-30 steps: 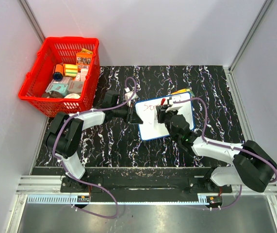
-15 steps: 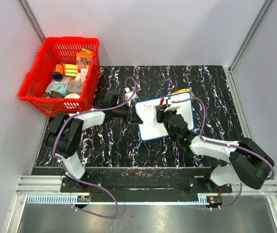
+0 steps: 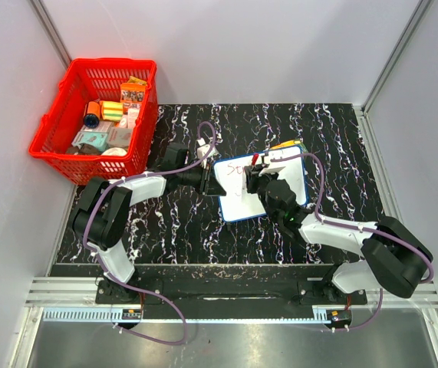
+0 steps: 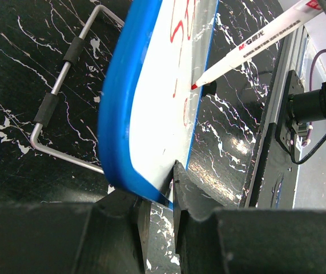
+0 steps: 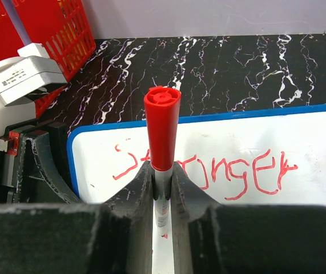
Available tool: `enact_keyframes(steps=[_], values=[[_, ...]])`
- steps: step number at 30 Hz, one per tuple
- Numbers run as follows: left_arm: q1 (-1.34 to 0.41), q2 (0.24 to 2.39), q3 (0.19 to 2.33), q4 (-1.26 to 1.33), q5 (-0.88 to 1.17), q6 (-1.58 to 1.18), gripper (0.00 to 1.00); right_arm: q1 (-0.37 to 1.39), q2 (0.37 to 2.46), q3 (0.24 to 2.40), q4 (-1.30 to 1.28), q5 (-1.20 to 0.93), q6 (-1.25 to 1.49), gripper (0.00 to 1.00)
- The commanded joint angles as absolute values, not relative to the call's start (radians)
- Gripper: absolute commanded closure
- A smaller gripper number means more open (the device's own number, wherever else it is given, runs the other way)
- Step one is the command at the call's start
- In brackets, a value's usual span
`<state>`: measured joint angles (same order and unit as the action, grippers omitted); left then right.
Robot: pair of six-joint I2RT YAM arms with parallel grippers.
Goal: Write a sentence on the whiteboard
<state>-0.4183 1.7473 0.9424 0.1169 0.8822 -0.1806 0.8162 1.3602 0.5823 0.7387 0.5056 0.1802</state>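
left gripper (image 4: 160, 198) clamped on whiteboard (image 4: 154, 114) edge | right gripper (image 5: 161, 178) clamped on marker (image 5: 163, 128)

The whiteboard (image 3: 242, 203) has a smooth, glossy white face in a blue plastic frame. The marker (image 4: 254, 40) is white plastic with a red cap; the desk (image 3: 341, 138) beneath the whiteboard looks like polished black marble.
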Motion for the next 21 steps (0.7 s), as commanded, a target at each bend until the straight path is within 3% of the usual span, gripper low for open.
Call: enact_keyframes(steps=[1,21], values=[[-0.433,1.764,0.930,0.054,0.741,-0.057,1.00,0.821,1.368,0.624,0.778,0.499,0.187,1.00],[-0.433,1.763,0.930,0.055,0.742,-0.057,1.00,0.821,1.376,0.638,0.707,0.448,0.204,1.00]])
